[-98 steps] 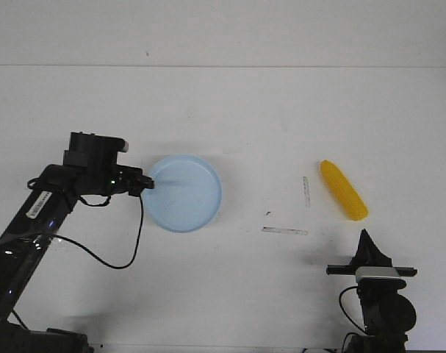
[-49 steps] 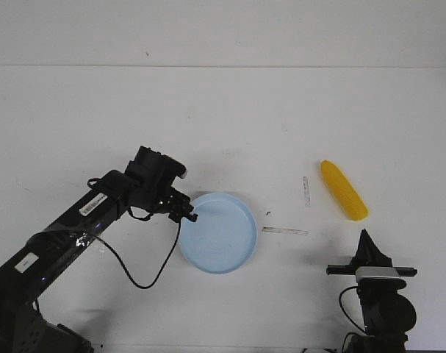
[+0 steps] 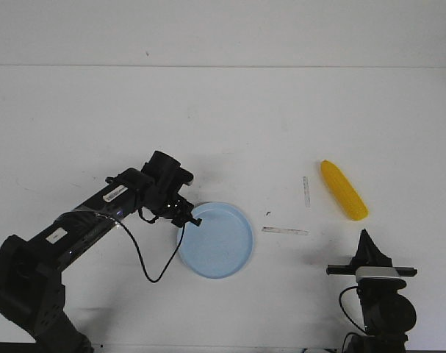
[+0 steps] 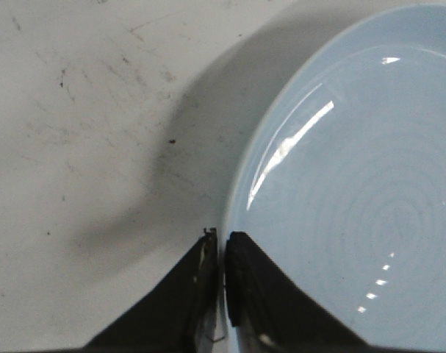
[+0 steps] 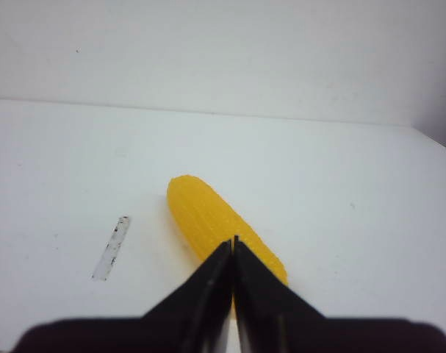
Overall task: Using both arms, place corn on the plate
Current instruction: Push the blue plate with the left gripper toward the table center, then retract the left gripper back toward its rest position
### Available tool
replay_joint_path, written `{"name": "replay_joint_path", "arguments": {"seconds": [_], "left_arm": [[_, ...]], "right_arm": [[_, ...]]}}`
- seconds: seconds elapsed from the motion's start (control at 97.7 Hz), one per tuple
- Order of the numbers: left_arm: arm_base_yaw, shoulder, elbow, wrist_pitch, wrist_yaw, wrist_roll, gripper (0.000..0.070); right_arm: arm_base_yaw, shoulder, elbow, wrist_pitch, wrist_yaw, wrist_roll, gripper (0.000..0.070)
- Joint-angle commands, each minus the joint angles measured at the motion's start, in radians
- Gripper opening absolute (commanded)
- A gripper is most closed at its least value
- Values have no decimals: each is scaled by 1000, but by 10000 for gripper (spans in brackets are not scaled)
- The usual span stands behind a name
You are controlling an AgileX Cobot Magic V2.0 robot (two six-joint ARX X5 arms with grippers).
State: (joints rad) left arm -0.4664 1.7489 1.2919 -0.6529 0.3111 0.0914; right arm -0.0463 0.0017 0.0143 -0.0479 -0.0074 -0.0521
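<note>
White bench [image 3: 230,118], two tape strips [image 3: 284,231] between plate [image 3: 221,246] and corn [image 3: 343,190]. Bright yellow tapered cob lies bare, right side. Left fingers [image 4: 221,254] pinch plate rim; right fingers [image 5: 232,254] closed, empty.

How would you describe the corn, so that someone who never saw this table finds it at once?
Start at the white table and look to its right side, well apart from the pale blue plate. The corn lies there just beyond the right claw, beside thin pale strips. It is the only bright yellow thing, long and tapered.
</note>
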Motion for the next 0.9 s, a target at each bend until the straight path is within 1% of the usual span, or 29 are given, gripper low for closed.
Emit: {"name": "replay_joint_path", "arguments": {"seconds": [0.0,0.041,0.123,0.143,0.174,0.297,0.348,0.379,0.451,0.614,0.707,0.768,0.891], "left_arm": [[-7,16,16,0,3,13,17],[-7,16,16,1,3,13,62],[-7,15,16,-4,3,10,188],[-7,15,16,-6,3,8,231],[-7,15,16,-8,3,7,273],[-7,6,16,-8,3,-3,490],[-7,-5,16,-8,2,-3,556],[-7,-10,16,-8,-1,-3,580],[-5,-34,17,-8,-25,-3,614],[13,-138,22,-4,-173,-2,613],[40,-212,22,1,-235,6,612],[69,-270,21,11,-252,14,612],[161,-382,21,39,-251,32,610]], "right_arm": [[0,0,-2,10,0,10,9],[0,0,-2,10,0,10,9],[0,0,-2,10,0,10,9],[0,0,-2,10,0,10,9],[0,0,-2,10,0,10,9],[0,0,-2,10,0,10,9],[0,0,-2,10,0,10,9],[0,0,-2,10,0,10,9],[0,0,-2,10,0,10,9],[0,0,-2,11,0,10,9],[0,0,-2,11,0,10,9],[0,0,-2,11,0,10,9],[0,0,-2,13,0,10,9]]}}
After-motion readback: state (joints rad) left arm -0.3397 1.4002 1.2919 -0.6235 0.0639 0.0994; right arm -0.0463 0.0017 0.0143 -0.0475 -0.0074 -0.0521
